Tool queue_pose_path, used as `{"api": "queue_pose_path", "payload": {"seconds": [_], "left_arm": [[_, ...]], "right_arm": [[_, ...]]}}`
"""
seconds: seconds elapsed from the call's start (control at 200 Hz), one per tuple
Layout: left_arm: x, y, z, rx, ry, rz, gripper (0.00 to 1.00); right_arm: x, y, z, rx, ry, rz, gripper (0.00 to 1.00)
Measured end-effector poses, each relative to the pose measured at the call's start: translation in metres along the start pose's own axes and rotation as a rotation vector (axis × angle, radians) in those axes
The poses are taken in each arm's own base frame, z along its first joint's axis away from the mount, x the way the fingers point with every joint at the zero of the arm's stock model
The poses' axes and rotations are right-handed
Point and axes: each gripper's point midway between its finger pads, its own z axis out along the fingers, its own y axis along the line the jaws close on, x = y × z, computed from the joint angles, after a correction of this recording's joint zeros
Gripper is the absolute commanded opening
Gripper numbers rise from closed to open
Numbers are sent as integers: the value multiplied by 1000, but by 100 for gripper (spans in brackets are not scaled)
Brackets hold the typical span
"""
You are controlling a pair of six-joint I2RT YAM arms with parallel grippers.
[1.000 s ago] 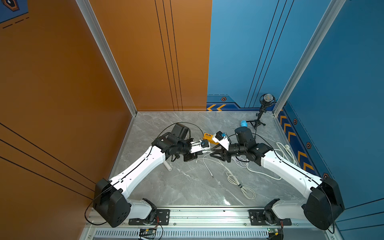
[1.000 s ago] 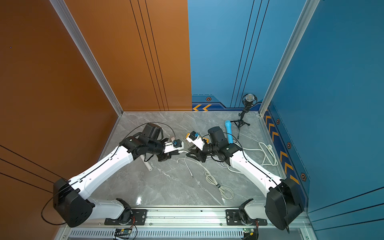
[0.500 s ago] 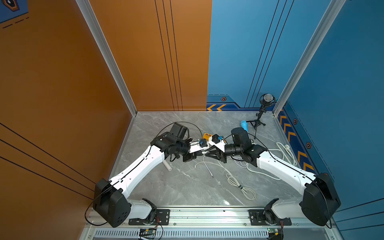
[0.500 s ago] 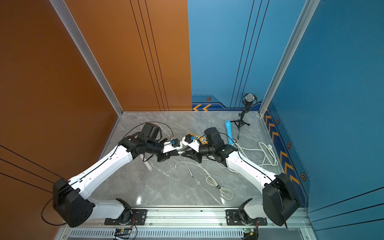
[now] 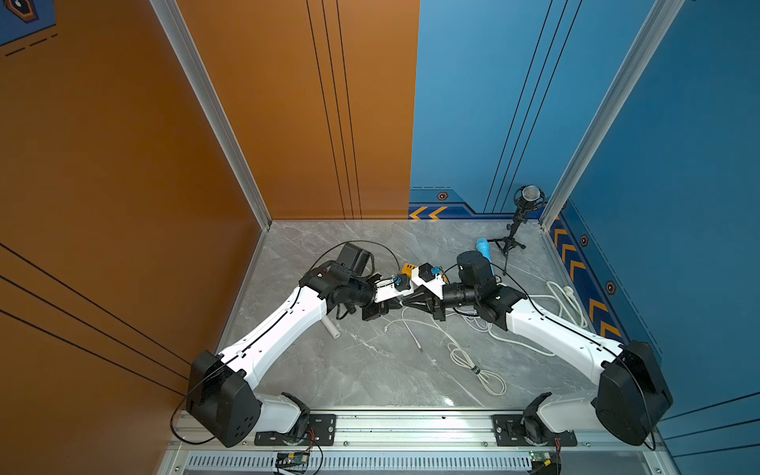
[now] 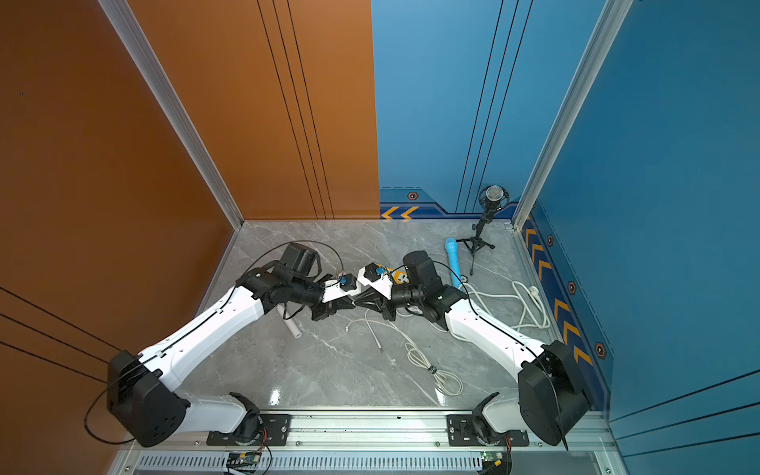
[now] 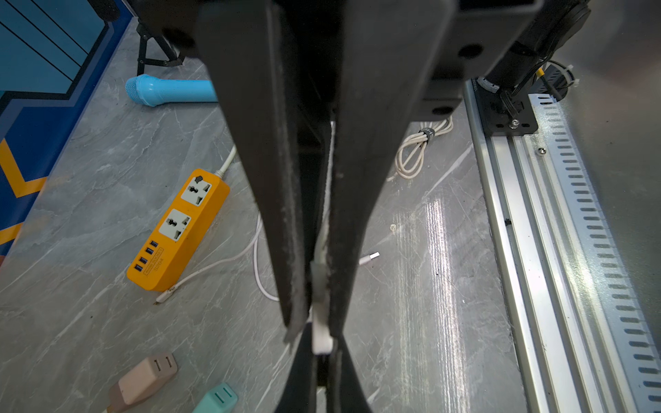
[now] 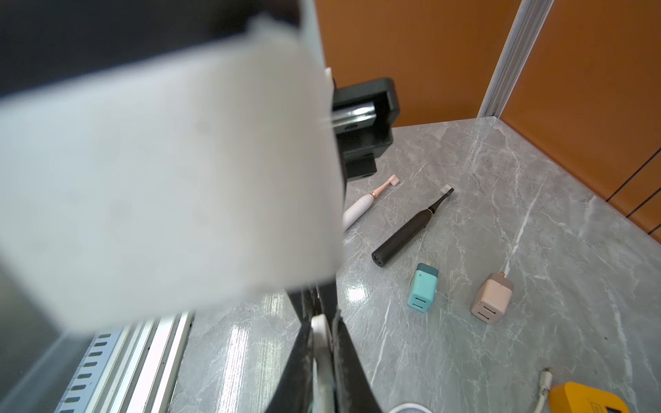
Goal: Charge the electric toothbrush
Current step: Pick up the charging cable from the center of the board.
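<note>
Left claw (image 7: 314,321) clamped tight; right claw (image 7: 322,361) tip-to-tip with it, jaws narrow.

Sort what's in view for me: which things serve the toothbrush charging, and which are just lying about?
For the job: white cable plug, pinched by left gripper, right gripper's jaws around it but not yet closed; black toothbrush; white toothbrush; orange power strip; teal adapter; beige adapter.

Lying about: blue microphone; tripod microphone; bundled cable.
</note>
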Motion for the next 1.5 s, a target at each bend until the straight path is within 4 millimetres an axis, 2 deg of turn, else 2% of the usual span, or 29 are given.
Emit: {"api": "queue_pose_path", "payload": {"seconds": [0.11, 0.215, 0.3, 0.435, 0.55, 0.741, 0.886, 0.996, 1.081, 1.121, 1.171, 1.211, 1.276, 1.376, 1.431, 1.501], "left_arm": [[0, 1, -1, -2, -1, -2, 0], [1, 1, -1, 0, 0, -4, 0], [1, 0, -1, 1, 0, -5, 0], [1, 0, -1, 2, -1, -6, 0], [1, 0, -1, 4, -3, -6, 0], [0, 0, -1, 6, -6, -6, 0], [0, 0, -1, 6, -6, -9, 0], [0, 0, -2, 8, -9, -16, 0], [1, 0, -2, 9, -8, -19, 0], [1, 0, -2, 9, -8, -19, 12], [1, 0, -2, 8, -8, -20, 36], [1, 1, -2, 5, -8, -18, 46], [3, 3, -2, -11, 6, -28, 49], [12, 18, -3, -107, 50, -23, 55], [23, 27, -6, -191, 90, 1, 61], [42, 34, -9, -277, 148, 42, 70]], "right_arm": [[9, -1, 0, -3, 28, 16, 22], [19, -1, 0, -11, 57, 38, 12], [21, -1, 0, -16, 64, 47, 12], [19, -1, 0, -18, 59, 53, 22], [14, -2, 0, -13, 44, 61, 24], [3, -2, -2, -7, 14, 40, 18], [2, 0, -1, -14, 13, 37, 12], [2, 0, -1, -17, 14, 35, 12], [1, 0, -1, -17, 14, 32, 7], [1, 0, -1, -17, 16, 34, 4], [1, -1, -1, -13, 17, 37, 0], [1, -3, -1, -6, 17, 49, 0], [2, -12, -4, 33, 21, 92, 0], [8, -40, -15, 162, 26, 205, 0], [15, -61, -28, 260, 9, 312, 0], [26, -79, -44, 353, -16, 452, 0]]}}
